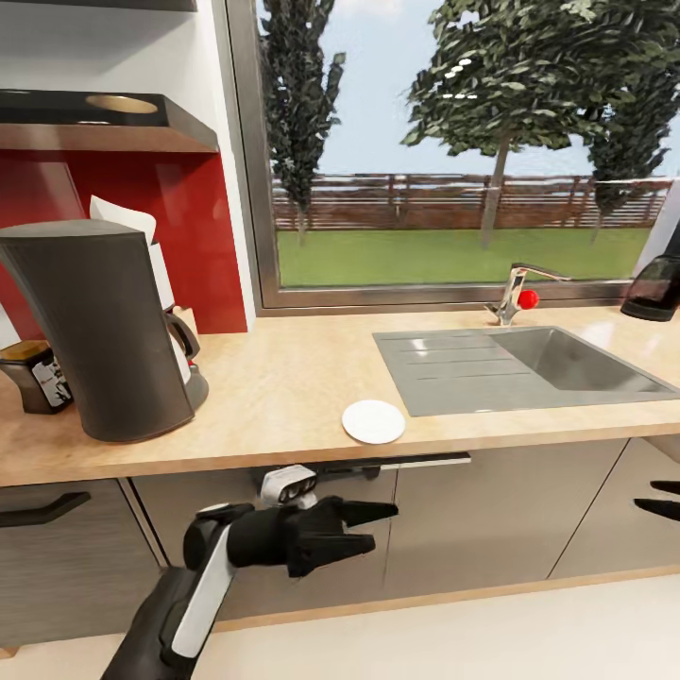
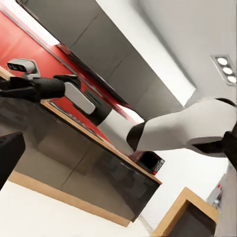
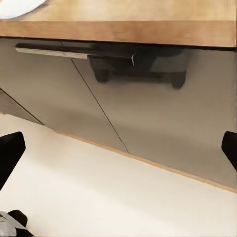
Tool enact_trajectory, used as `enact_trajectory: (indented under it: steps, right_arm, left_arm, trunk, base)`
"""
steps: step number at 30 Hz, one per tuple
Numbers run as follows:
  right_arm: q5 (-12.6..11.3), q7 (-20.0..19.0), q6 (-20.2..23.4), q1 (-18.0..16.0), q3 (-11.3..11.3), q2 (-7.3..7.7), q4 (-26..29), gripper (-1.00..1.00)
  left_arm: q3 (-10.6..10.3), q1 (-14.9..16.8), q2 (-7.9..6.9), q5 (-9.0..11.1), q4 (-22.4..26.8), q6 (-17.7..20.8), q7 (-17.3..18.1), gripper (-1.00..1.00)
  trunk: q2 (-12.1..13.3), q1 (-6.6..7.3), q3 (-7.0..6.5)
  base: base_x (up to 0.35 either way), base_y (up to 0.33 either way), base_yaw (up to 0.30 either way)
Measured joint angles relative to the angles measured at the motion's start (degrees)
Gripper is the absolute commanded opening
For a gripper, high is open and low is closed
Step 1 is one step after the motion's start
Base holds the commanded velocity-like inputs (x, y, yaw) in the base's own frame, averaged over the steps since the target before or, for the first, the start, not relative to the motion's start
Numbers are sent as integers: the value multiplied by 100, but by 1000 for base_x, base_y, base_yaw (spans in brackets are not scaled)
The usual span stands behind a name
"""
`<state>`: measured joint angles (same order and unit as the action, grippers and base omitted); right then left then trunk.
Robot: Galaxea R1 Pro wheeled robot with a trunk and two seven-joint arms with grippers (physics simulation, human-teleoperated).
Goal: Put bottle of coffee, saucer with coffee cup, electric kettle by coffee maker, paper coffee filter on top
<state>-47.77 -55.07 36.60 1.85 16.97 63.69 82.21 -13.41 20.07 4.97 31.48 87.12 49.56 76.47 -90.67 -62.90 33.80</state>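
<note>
The dark-grey coffee maker [image 1: 99, 331] stands at the left of the kitchen countertop [image 1: 283, 378]. The bottle of coffee [image 1: 38, 375] sits just left of it. A white paper coffee filter [image 1: 125, 219] sticks up behind its flat top. The saucer [image 1: 373, 421] [image 3: 15, 6] lies bare near the counter's front edge. At the far right stands the electric kettle [image 1: 654, 288]. The kitchen shelf [image 1: 104, 132] hangs above the red panel. My left gripper [image 1: 385, 527] is open and empty in front of the cabinets below the saucer. My right gripper [image 1: 645, 496] is open at the right edge. The coffee cup is out of view.
A steel sink [image 1: 567, 364] with a faucet [image 1: 518, 291] fills the counter's right half under the window. Dark cabinet fronts [image 1: 491, 519] with a bar handle [image 3: 54, 51] run below. A microwave [image 2: 152, 163] stands far along the counter. Pale floor lies underneath.
</note>
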Motion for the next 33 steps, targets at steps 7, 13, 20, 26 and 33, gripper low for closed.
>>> enact_trajectory:
  steps: [7, 13, 20, 26, 33]
  right_arm:
    - [6, -196, 1042, -58, 728, 104, 313, 100]
    - [-4, -197, 1552, -200, 828, 132, 368, 100]
    - [-29, -156, 1717, -424, 834, 261, 378, 100]
    - [-70, -140, 2003, -1131, 697, 281, 364, 100]
    - [-278, 80, 2041, -2771, -881, -419, 299, 100]
  left_arm:
    - [252, 45, 501, 4, 149, 378, -414, 100]
    - [425, 732, 501, 34, 272, 664, -1532, 100]
    - [562, 2018, 501, 366, 225, 729, -2933, 100]
    - [720, 2901, 500, 753, -1, 732, -4320, 100]
    - [751, 3102, 500, 849, -568, 732, -4849, 100]
  trunk:
    - [0, 0, 0]
    - [0, 0, 0]
    - [1, 0, -1]
    - [1, -1, -1]
    - [2, -1, 0]
  base:
    - [0, 0, 0]
    - [0, 0, 0]
    - [0, 0, 0]
    - [0, 0, 0]
    - [0, 0, 0]
